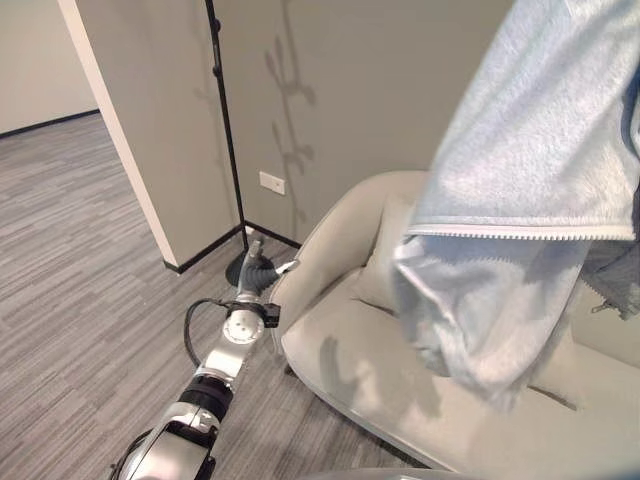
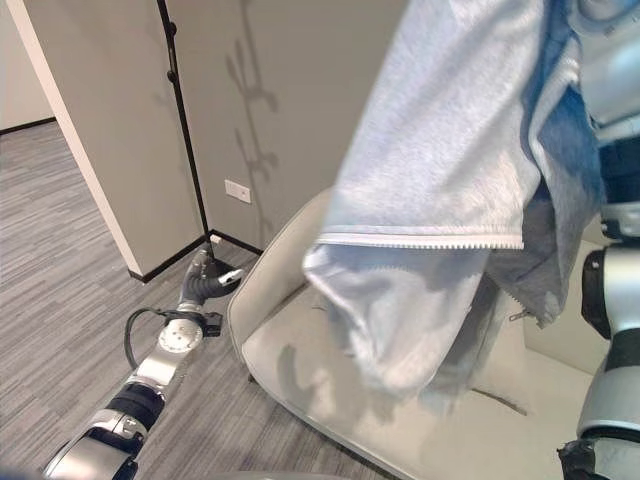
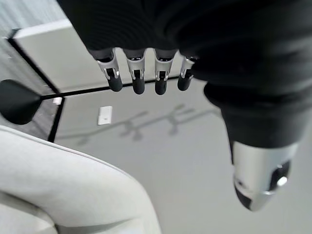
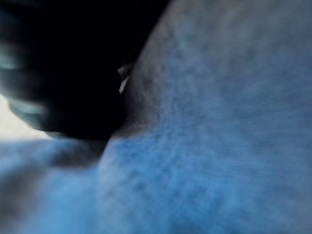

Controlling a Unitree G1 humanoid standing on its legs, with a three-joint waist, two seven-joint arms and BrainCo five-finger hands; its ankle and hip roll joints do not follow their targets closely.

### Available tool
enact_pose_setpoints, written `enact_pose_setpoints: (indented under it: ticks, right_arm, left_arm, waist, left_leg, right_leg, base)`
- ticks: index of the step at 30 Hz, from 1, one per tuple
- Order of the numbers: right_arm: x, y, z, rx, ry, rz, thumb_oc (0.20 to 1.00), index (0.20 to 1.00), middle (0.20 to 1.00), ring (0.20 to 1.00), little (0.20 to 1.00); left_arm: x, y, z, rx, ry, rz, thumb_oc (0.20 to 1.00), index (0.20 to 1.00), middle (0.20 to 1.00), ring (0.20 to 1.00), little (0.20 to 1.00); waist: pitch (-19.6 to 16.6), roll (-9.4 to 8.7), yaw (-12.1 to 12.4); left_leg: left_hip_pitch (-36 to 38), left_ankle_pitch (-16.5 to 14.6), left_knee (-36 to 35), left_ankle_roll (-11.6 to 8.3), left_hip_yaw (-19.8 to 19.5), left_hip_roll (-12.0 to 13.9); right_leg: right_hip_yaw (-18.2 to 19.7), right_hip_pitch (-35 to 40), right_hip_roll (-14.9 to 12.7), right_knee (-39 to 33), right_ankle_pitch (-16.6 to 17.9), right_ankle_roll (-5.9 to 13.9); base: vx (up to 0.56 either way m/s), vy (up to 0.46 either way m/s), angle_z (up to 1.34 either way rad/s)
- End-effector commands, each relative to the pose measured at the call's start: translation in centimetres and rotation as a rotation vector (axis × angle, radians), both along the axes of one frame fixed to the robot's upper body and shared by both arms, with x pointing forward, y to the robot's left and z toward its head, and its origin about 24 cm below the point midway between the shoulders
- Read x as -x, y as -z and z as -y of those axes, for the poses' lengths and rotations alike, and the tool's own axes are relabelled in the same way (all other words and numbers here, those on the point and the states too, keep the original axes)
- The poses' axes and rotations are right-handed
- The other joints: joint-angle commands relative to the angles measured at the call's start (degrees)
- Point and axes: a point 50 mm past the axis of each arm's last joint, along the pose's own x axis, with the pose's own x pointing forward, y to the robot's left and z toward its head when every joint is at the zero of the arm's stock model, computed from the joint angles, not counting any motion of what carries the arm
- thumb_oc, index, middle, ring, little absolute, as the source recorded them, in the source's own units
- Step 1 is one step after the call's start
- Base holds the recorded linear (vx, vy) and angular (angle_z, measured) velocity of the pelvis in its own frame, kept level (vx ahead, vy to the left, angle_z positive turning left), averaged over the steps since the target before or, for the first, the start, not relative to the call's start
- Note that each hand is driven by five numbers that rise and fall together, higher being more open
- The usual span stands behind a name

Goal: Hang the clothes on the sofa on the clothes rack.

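Garment (image 2: 440, 170): a pale blue-grey fleece piece with a zipper along its edge, hanging high in the air on the robot's right side, above the sofa (image 1: 360, 370) and touching no part of it. Its folds drape down in front of the sofa's backrest and hide much of the seat behind them. Right hand (image 4: 73, 97): buried in the cloth, which presses close around the dark cover; whether the fingers are curled or straight cannot be told. Left hand (image 1: 262, 268): held low beside the sofa's rounded armrest, fingers (image 3: 137, 80) straight and relaxed, holding nothing. Clothes rack (image 1: 226, 130): a thin black pole on a round black base, standing upright by the wall corner, just past the left hand and well apart from the garment. Wall socket (image 1: 272, 183): a white plate low on the wall between rack and sofa. Floor (image 1: 80, 260): grey striped carpet.
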Motion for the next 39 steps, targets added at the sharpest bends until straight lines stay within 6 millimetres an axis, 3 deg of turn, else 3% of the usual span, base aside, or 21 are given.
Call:
enact_pose_setpoints:
  ticks: [1, 7, 8, 11, 12, 13, 14, 16, 20, 23, 30, 31, 35, 39]
  right_arm:
    - [2.6, -4.0, -0.7, -0.019, -0.051, 0.126, 0.200, 0.200, 0.200, 0.200, 0.200]
    - [2.9, -4.4, -5.0, 0.012, -0.274, 0.133, 0.200, 0.200, 0.200, 0.200, 0.200]
    - [2.9, -4.4, -5.0, 0.012, -0.273, 0.133, 0.200, 0.200, 0.200, 0.200, 0.200]
    - [2.5, -3.2, -7.5, 0.023, -0.422, 0.111, 0.200, 0.200, 0.200, 0.200, 0.200]
    - [2.5, -3.2, -7.4, 0.022, -0.422, 0.111, 0.200, 0.200, 0.200, 0.200, 0.200]
    - [2.4, -2.3, -8.9, 0.038, -0.508, 0.089, 0.200, 0.200, 0.200, 0.200, 0.200]
    - [2.4, -2.3, -8.9, 0.038, -0.508, 0.088, 0.200, 0.200, 0.200, 0.200, 0.200]
    - [2.3, -0.9, -11.2, 0.082, -0.631, 0.039, 0.200, 0.200, 0.200, 0.200, 0.200]
    - [2.2, 0.8, -13.1, 0.135, -0.764, -0.035, 0.200, 0.200, 0.200, 0.200, 0.200]
    - [1.8, 3.2, -15.2, 0.204, -0.935, -0.172, 0.200, 0.200, 0.200, 0.200, 0.200]
    - [1.9, 4.6, -17.4, 0.310, -1.018, -0.293, 0.200, 0.200, 0.200, 0.200, 0.200]
    - [1.9, 4.6, -17.7, 0.317, -1.027, -0.301, 0.200, 0.200, 0.200, 0.200, 0.200]
    - [1.5, 3.7, -17.9, 0.287, -1.023, -0.310, 0.200, 0.200, 0.200, 0.200, 0.200]
    - [1.3, 2.5, -16.9, 0.254, -0.987, -0.292, 0.200, 0.200, 0.200, 0.200, 0.200]
  left_arm:
    - [-2.1, -3.4, 2.2, -0.051, 0.095, 0.173, 1.000, 1.000, 1.000, 1.000, 1.000]
    - [-1.5, -6.3, 10.1, 0.158, 0.400, 0.239, 1.000, 1.000, 1.000, 1.000, 1.000]
    - [-1.5, -6.4, 10.0, 0.158, 0.401, 0.238, 1.000, 1.000, 1.000, 1.000, 1.000]
    - [0.6, -8.9, 14.8, 0.389, 0.656, 0.257, 1.000, 1.000, 1.000, 1.000, 1.000]
    - [0.6, -8.9, 14.8, 0.389, 0.657, 0.256, 1.000, 1.000, 1.000, 1.000, 1.000]
    - [1.6, -10.0, 16.2, 0.481, 0.752, 0.262, 1.000, 1.000, 1.000, 1.000, 1.000]
    - [1.6, -10.0, 16.2, 0.481, 0.752, 0.261, 1.000, 1.000, 1.000, 1.000, 1.000]
    - [2.7, -11.0, 17.6, 0.555, 0.849, 0.254, 1.000, 1.000, 1.000, 1.000, 1.000]
    - [3.0, -11.5, 17.9, 0.574, 0.886, 0.257, 1.000, 1.000, 1.000, 1.000, 1.000]
    - [3.0, -10.8, 17.7, 0.584, 0.871, 0.221, 1.000, 1.000, 1.000, 1.000, 1.000]
    - [3.0, -9.9, 18.6, 0.600, 0.876, 0.156, 1.000, 1.000, 1.000, 1.000, 1.000]
    - [3.0, -9.6, 18.9, 0.595, 0.879, 0.138, 0.200, 0.200, 0.200, 0.200, 0.200]
    - [2.8, -9.2, 19.4, 0.590, 0.878, 0.102, 0.200, 0.200, 0.200, 0.200, 0.200]
    - [2.2, -8.6, 18.4, 0.634, 0.810, 0.075, 0.200, 0.200, 0.200, 0.200, 0.200]
  waist:
    - [-2.4, -0.20, 1.1]
    - [-2.6, 0.08, -0.3]
    - [-2.7, 0.03, -0.3]
    - [-2.3, 0.55, -0.9]
    - [-2.3, 0.49, -0.9]
    - [-2.0, 0.73, -1.2]
    - [-2.1, 0.70, -1.2]
    - [-1.7, 0.99, -1.8]
    - [-1.3, 1.21, -2.0]
    - [-1.0, 1.34, -2.2]
    - [-0.7, 1.29, -2.8]
    - [-0.8, 1.32, -2.9]
    - [-0.7, 1.38, -3.2]
    - [-0.5, 1.44, -3.2]
  left_leg:
    - [0.3, 0.6, 0.0, -6.11, 1.0, 7.7]
    - [0.1, 0.5, 0.0, -6.03, 0.8, 8.2]
    - [-0.1, 0.7, 0.0, -5.93, 0.8, 8.2]
    - [0.3, 0.3, 0.0, -5.74, 1.0, 8.3]
    - [0.2, 0.5, 0.0, -5.64, 1.0, 8.3]
    - [0.4, 0.4, 0.0, -5.48, 1.3, 8.3]
    - [0.3, 0.4, 0.0, -5.47, 1.3, 8.3]
    - [0.6, 0.3, 0.0, -5.25, 1.7, 8.3]
    - [1.0, 0.4, 0.0, -5.18, 2.3, 8.3]
    - [1.6, 0.5, 0.0, -5.10, 3.0, 8.1]
    - [1.6, 0.7, 0.0, -5.10, 3.4, 7.9]
    - [1.5, 0.6, 0.0, -5.11, 3.4, 7.9]
    - [1.4, 0.6, 0.0, -5.02, 3.1, 7.6]
    - [1.6, 0.3, 0.0, -4.91, 2.9, 7.4]
  right_leg:
    - [-1.8, 0.0, -2.6, 2.9, 1.8, 2.08]
    - [-1.4, -0.2, -2.1, 2.7, 1.5, 1.74]
    - [-1.3, -0.4, -2.1, 2.7, 1.7, 1.65]
    - [-0.9, -0.3, -2.1, 2.9, 1.3, 1.51]
    - [-0.9, -0.4, -2.1, 2.9, 1.5, 1.41]
    - [-0.6, -0.5, -2.2, 2.9, 1.5, 1.32]
    - [-0.5, -0.6, -2.2, 2.9, 1.5, 1.31]
    - [0.0, -0.8, -2.3, 3.1, 1.4, 1.15]
    - [0.5, -1.1, -2.3, 3.5, 1.3, 0.99]
    - [0.9, -1.2, -2.4, 3.7, 1.2, 0.90]
    - [0.9, -1.5, -2.7, 4.2, 1.4, 0.91]
    - [0.9, -1.5, -2.8, 4.2, 1.5, 0.93]
    - [0.6, -1.5, -2.9, 4.5, 1.7, 1.00]
    - [0.4, -1.4, -3.0, 4.8, 1.6, 1.10]
  base:
    - [0.00, 0.000, 0.00]
    - [-0.01, -0.002, 0.00]
    - [-0.02, 0.001, -0.04]
    - [-0.01, 0.000, -0.07]
    - [-0.02, -0.003, -0.14]
    - [-0.02, -0.001, -0.12]
    - [-0.01, -0.006, -0.09]
    - [-0.02, -0.011, -0.09]
    - [-0.01, -0.003, -0.06]
    - [0.00, 0.004, -0.17]
    - [0.00, 0.000, 0.00]
    - [0.00, 0.000, 0.00]
    - [0.00, 0.000, 0.00]
    - [0.00, 0.000, 0.00]
